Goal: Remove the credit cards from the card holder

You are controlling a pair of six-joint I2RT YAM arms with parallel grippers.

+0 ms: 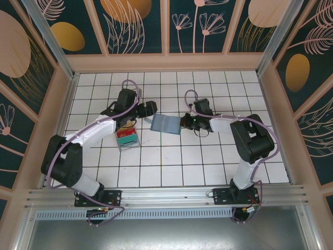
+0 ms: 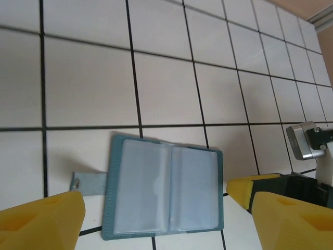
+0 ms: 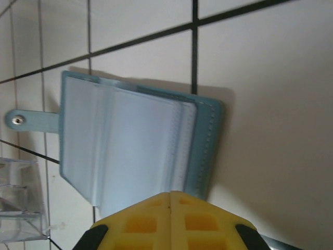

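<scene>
The card holder (image 1: 165, 124) lies open on the white tiles, a teal sleeve with clear pockets (image 2: 164, 187) that show no colour inside. Its snap strap (image 3: 31, 121) sticks out to one side. My left gripper (image 1: 153, 108) hovers above the holder's left end, open, with its yellow fingers (image 2: 44, 221) wide on either side of the holder. My right gripper (image 3: 170, 195) is shut, its tips meeting at the holder's right edge (image 1: 183, 123). Red and yellow-orange flat pieces (image 1: 125, 135) that look like the credit cards stand in the clear tray.
The clear plastic tray (image 1: 128, 140) stands on the tiles under the left forearm, just left of the holder; its corner shows as (image 3: 18, 205). Wooden side walls (image 1: 62, 104) fence the tiled table on three sides.
</scene>
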